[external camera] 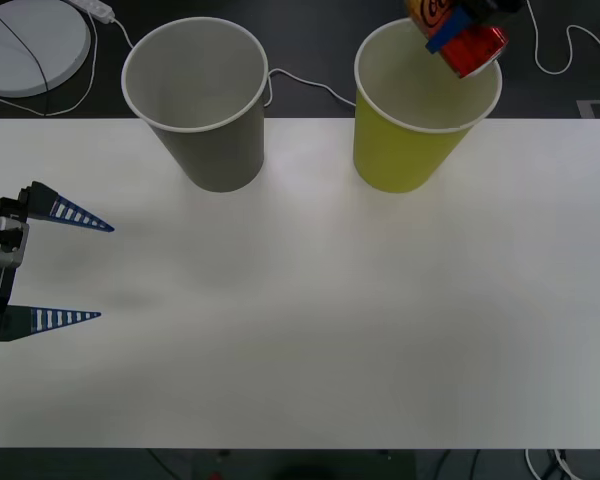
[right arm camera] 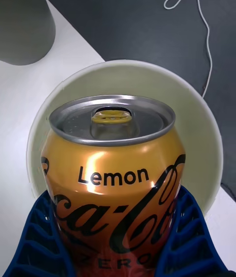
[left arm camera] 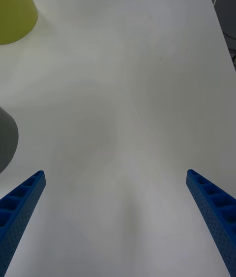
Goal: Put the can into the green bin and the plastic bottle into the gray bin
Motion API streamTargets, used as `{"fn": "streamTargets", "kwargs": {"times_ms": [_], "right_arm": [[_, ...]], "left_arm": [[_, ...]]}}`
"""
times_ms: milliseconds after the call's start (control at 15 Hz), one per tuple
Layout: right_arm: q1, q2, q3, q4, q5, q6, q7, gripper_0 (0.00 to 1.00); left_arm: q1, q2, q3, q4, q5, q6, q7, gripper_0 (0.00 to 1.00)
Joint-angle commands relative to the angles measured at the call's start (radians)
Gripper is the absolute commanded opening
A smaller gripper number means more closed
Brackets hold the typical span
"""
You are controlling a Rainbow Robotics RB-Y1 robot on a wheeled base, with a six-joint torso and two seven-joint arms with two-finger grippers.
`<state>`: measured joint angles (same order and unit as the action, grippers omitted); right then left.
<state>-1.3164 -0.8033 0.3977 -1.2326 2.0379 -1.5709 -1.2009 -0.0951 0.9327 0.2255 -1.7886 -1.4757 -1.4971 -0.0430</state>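
My right gripper is shut on the can, holding it tilted over the mouth of the green bin at the back right of the table. In the right wrist view the can is orange-gold with black script and a silver top. It sits between my blue fingers, right above the green bin's pale inside. The gray bin stands upright to the green bin's left. Near the table's left edge, my left gripper is open and holds nothing. The plastic bottle is out of view.
The white table ends just behind the bins, with dark floor beyond. A round white device and white cables lie on that floor. The left wrist view shows the left gripper over bare tabletop, the green bin and gray bin at its edge.
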Motion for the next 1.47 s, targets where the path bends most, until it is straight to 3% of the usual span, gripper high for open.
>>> {"fn": "streamTargets", "kwargs": {"times_ms": [67, 133, 200, 267, 333, 600, 867, 1267, 1467], "right_arm": [[-0.006, 0.003, 0.0, 0.004, 0.011, 0.0, 0.018, 0.02], [-0.007, 0.001, 0.001, 0.004, 0.016, 0.0, 0.035, 0.13], [-0.007, 0.003, 0.001, 0.004, 0.016, 0.0, 0.047, 0.34], [-0.007, 0.001, 0.001, 0.004, 0.018, 0.0, 0.061, 0.62], [-0.007, -0.001, 0.001, 0.004, 0.015, 0.0, 0.073, 0.96], [-0.007, -0.025, 0.001, -0.01, -0.019, 0.0, 0.081, 1.0], [0.003, -0.102, -0.005, -0.013, -0.165, 0.0, 0.106, 1.0], [0.226, -0.205, -0.2, -0.228, -0.318, 0.0, 0.172, 1.0], [0.398, -0.238, -0.338, -0.349, -0.393, 0.0, 0.288, 1.0]], "left_arm": [[0.0, 0.0, 0.0, 0.0, 0.0, 0.0, 0.0, 1.0], [0.0, 0.0, 0.0, 0.0, 0.0, 0.0, 0.0, 1.0], [0.0, 0.0, 0.0, 0.0, 0.0, 0.0, 0.0, 1.0], [0.0, 0.0, 0.0, 0.0, 0.0, 0.0, 0.0, 1.0], [0.0, 0.0, 0.0, 0.0, 0.0, 0.0, 0.0, 1.0], [0.0, 0.0, 0.0, 0.0, 0.0, 0.0, 0.0, 1.0], [0.0, 0.0, 0.0, 0.0, 0.0, 0.0, 0.0, 1.0], [0.0, 0.0, 0.0, 0.0, 0.0, 0.0, 0.0, 1.0], [0.0, 0.0, 0.0, 0.0, 0.0, 0.0, 0.0, 1.0]]}}
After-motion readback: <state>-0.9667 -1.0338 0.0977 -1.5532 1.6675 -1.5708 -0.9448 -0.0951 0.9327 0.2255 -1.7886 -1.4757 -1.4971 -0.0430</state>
